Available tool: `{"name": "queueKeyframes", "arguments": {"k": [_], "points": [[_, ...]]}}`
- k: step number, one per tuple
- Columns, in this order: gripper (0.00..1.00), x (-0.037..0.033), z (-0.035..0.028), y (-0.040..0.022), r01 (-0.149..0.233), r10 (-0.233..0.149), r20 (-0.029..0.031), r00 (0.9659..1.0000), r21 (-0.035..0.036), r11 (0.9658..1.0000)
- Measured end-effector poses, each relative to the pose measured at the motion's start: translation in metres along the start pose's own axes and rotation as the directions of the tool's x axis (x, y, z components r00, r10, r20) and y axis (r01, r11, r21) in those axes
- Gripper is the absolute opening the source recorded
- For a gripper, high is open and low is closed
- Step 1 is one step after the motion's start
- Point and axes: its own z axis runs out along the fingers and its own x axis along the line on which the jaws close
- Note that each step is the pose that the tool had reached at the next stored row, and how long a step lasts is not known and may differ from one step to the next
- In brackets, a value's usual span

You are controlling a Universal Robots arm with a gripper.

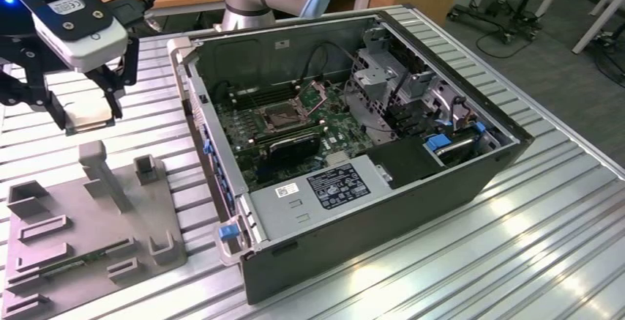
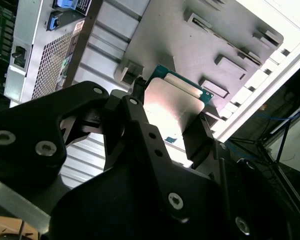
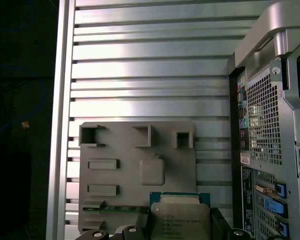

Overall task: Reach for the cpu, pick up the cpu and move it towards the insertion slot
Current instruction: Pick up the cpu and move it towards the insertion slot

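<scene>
In the exterior view, the gripper (image 1: 90,113) hung above the slatted tabletop (image 1: 528,217), closed on the cpu (image 1: 88,105). The chip was clamped by its edges between the two fingers, over the grey tray (image 1: 58,210) and well apart from the insertion slot (image 1: 277,116) inside the open computer case (image 1: 391,188). In the second wrist view, the cpu (image 2: 172,105) showed its bright metal face between the black fingers (image 2: 197,137), with the tray (image 2: 190,45) beyond it. In the first wrist view, the cpu (image 3: 180,220) hung over the tray (image 3: 135,150), whose recess held a green memory stick (image 3: 112,208) close by. The edge grip looked thin, so a slip or tilt in transit could drop the chip or present it skewed. The case wall (image 1: 198,115) stood between gripper and socket, so a low path risked a knock.
</scene>
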Motion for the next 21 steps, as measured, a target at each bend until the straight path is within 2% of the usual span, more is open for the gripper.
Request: {"name": "queueKeyframes", "arguments": {"k": [21], "points": [[0.55,-0.0095,0.0001,0.0001,0.000,0.000,0.0000,1.0000,0.0000,1.0000]]}}
